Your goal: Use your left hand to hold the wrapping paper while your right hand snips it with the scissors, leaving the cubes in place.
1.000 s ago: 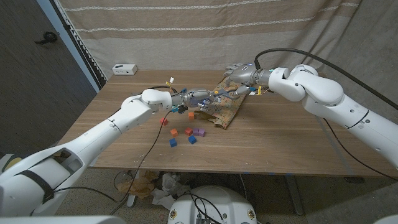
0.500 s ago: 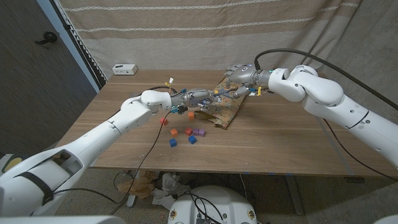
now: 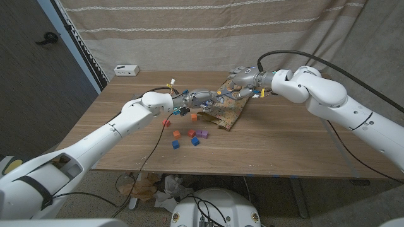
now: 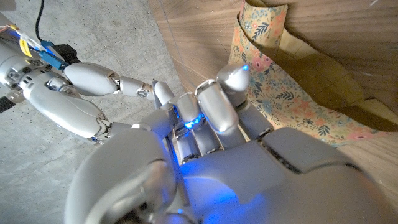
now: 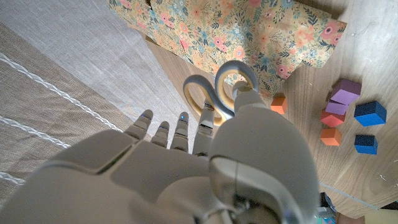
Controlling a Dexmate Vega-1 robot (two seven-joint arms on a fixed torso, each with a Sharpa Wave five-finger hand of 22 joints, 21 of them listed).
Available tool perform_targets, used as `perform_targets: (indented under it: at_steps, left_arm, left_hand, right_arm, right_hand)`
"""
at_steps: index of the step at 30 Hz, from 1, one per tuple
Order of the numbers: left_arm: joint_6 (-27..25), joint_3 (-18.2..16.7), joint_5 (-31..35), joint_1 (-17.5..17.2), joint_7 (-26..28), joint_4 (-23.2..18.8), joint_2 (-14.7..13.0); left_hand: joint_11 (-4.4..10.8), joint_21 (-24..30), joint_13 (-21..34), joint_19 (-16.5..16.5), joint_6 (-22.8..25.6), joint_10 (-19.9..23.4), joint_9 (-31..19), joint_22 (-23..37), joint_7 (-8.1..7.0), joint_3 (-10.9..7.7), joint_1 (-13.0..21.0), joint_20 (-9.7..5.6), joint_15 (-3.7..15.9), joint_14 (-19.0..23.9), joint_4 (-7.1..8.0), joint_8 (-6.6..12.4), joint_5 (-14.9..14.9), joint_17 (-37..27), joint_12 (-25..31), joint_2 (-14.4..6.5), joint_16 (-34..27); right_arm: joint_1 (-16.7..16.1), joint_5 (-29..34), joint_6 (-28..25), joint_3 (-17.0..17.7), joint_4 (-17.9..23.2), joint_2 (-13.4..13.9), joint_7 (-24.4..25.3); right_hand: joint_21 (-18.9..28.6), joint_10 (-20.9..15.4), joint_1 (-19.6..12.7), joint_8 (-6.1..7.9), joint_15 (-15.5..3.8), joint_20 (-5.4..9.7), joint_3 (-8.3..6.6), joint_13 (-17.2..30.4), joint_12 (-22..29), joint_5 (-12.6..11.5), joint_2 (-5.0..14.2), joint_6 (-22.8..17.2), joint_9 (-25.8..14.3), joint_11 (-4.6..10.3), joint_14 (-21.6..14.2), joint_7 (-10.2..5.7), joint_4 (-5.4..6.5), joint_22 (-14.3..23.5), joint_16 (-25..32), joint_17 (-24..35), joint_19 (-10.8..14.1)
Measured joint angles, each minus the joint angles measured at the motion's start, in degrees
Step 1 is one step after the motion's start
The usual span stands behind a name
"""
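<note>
Table: a wooden table [image 3: 271, 151] carries everything; a beige striped curtain [image 3: 208, 31] hangs behind it.
Right arm: the white right arm reaches from the right edge to the far middle of the table.
Left arm: the white left arm stretches from the near left corner toward the same spot.
Wrapping paper: a tan sheet of floral wrapping paper [image 3: 228, 112] lies crumpled on the far middle of the table, just beyond the cubes.
Left hand: the left hand [image 3: 203, 99] sits above the paper's left edge, fingers closed on the scissors' blade end.
Right hand: the right hand [image 3: 243, 81] hovers over the paper's far side, fingers open at the scissors' loops.
Scissors: grey-handled metal scissors [image 5: 217, 93] held in the left hand, loops above the paper.
Cubes: small coloured cubes [image 3: 189, 134], orange, red, purple and blue, sit scattered on the wood just in front of the paper.
Box: a small white box [image 3: 126, 69] rests at the far left corner.
</note>
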State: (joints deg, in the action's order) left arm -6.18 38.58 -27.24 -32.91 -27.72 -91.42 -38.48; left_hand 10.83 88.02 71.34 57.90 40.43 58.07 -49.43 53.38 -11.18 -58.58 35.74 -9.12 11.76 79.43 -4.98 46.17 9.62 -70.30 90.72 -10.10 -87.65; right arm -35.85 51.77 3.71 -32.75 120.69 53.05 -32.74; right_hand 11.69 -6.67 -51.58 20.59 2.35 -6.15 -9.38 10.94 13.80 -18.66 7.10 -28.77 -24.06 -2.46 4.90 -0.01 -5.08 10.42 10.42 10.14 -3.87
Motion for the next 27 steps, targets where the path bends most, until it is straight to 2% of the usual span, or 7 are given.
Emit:
perform_targets:
  at_steps: [4, 8, 14, 20, 23, 27]
  left_arm:
    - [0.4, 0.0, 0.1, 0.0, -0.1, 0.1, 0.0]
    - [0.6, -0.1, 0.2, -0.1, -0.1, 0.2, 0.0]
    - [0.8, -0.1, 0.2, -0.2, -0.1, 0.2, 0.1]
    - [1.1, -0.1, 0.2, -0.2, -0.2, 0.5, 0.2]
    - [1.3, -0.1, 0.3, -0.2, -0.3, 0.8, 0.4]
    - [1.6, -0.1, 0.3, -0.1, -0.5, 1.1, 0.5]
  left_hand:
    - [0.00, 0.0, 0.0, 0.0, 0.1, 0.0, -0.1, 0.1, -0.11, 0.00, 0.0, 0.00, 0.00, 0.0, 0.00, -0.01, 0.0, 0.0, 0.0, 0.0, 0.5]
    - [-0.01, 0.0, 0.0, 0.0, 0.2, 0.0, -0.1, 0.0, -0.20, 0.00, 0.0, 0.00, 0.21, -0.2, 0.00, -0.02, 0.0, 0.0, 0.0, 0.0, 0.5]
    - [-0.01, 0.0, 0.0, 0.0, 0.2, 0.0, -0.1, 0.0, -0.19, 0.00, -0.1, 0.00, 0.30, -0.3, 0.00, -0.02, 0.0, 0.0, 0.0, 0.1, 0.5]
    - [-0.02, 0.0, 0.0, 0.0, 0.2, 0.0, -0.2, 0.0, -0.19, 0.00, -0.1, 0.00, 0.30, -0.3, 0.00, -0.01, 0.0, 0.0, 0.0, 0.1, 0.5]
    - [-0.01, 0.0, 0.0, 0.0, 0.2, 0.0, -0.2, 0.0, -0.19, 0.00, -0.1, 0.00, 0.30, -0.3, 0.00, -0.01, 0.0, 0.0, 0.0, 0.1, 0.5]
    - [0.08, 0.0, 0.0, 0.0, 0.2, 0.3, -0.2, -0.1, -0.19, 0.00, -0.1, 0.00, 0.30, -0.3, 0.00, -0.01, 0.0, 0.0, 0.0, 0.1, 0.5]
  right_arm:
    - [0.0, -0.4, 0.1, 0.0, -0.2, 0.0, 0.1]
    - [0.0, -0.7, 0.3, 0.0, -0.4, 0.0, 0.5]
    - [0.1, -1.2, 0.6, 0.0, -0.7, 0.0, 1.0]
    - [0.2, -1.3, 0.8, 0.0, -1.1, 0.1, 1.4]
    - [0.2, -1.4, 0.8, 0.0, -1.2, 0.1, 1.8]
    - [0.2, -1.3, 0.9, 0.1, -1.5, 0.1, 2.5]
  right_hand:
    - [0.0, -0.2, 0.2, 0.00, 0.00, 0.21, 0.31, 0.0, 0.0, 0.0, -0.23, 0.0, 0.0, 0.21, 0.0, 0.02, 0.18, 0.0, 0.0, 0.0, 0.2]
    - [0.0, -0.9, 0.8, 0.62, -0.41, 0.01, 0.93, 0.0, 0.4, -0.2, -0.78, -1.5, -0.3, 0.44, -0.4, -0.11, 0.18, 0.0, 0.0, 0.0, 0.4]
    - [0.0, -1.3, 0.8, 1.06, -0.40, 0.32, 1.00, 0.0, 0.4, -0.6, -0.85, -2.5, -0.3, 0.74, -1.0, -0.40, 0.12, 0.0, 0.0, 0.0, 0.7]
    - [0.0, -1.6, 0.8, 1.06, -0.69, 0.18, 1.24, 0.0, 0.6, -1.1, -0.85, -2.8, -0.5, 2.07, -1.3, -1.25, -0.12, 0.0, 0.0, 0.0, 0.9]
    - [0.0, -1.9, 0.8, 1.50, -1.14, 0.24, 1.44, 0.0, 0.6, -1.3, -0.85, -3.7, -0.8, 2.39, -1.8, -1.80, -0.33, 0.0, 0.0, 0.0, 1.3]
    - [0.0, -3.0, 0.8, 3.08, -1.74, 0.52, 1.91, 0.0, 1.0, -2.1, -0.86, -6.4, -1.4, 3.39, -2.8, -2.03, -0.79, 0.0, 0.4, 0.0, 2.2]
